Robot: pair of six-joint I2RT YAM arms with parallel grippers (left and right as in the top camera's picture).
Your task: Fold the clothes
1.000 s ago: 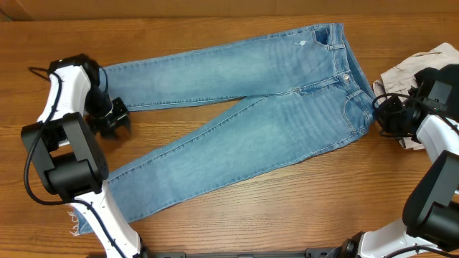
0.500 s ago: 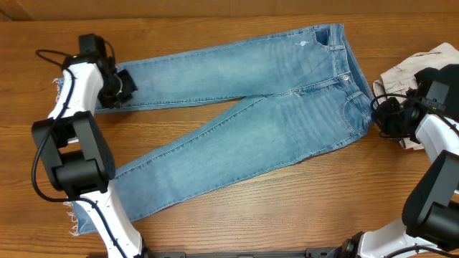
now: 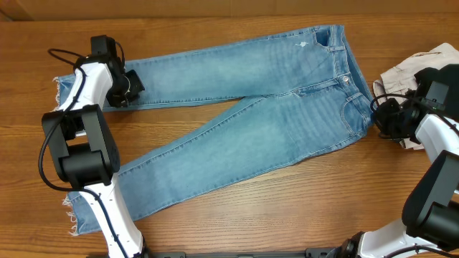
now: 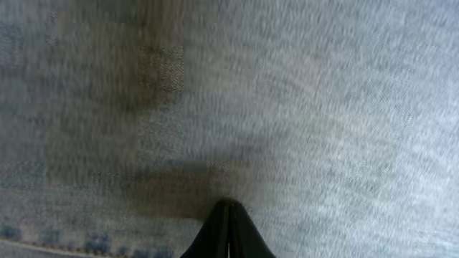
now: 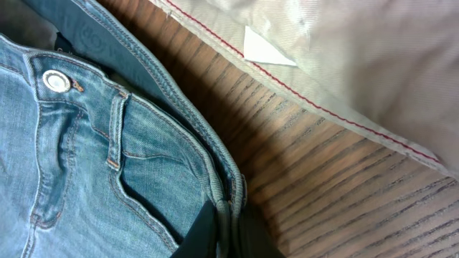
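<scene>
The light-blue jeans lie spread flat on the wooden table, waist at the right and both legs running left with frayed hems. My left gripper is over the upper leg near its hem. In the left wrist view its fingertips meet, shut, just above blurred denim. My right gripper is at the waist's right edge. In the right wrist view its fingers are shut on the waistband of the jeans, well away from the metal button.
An off-white garment lies crumpled at the right edge, just behind my right arm, and shows with red stitching in the right wrist view. Bare wood lies in front of the jeans. The lower leg's hem lies near my left arm's base.
My left gripper has moved from the bare table below the upper leg up and right onto that leg. The right gripper and the jeans have not moved.
</scene>
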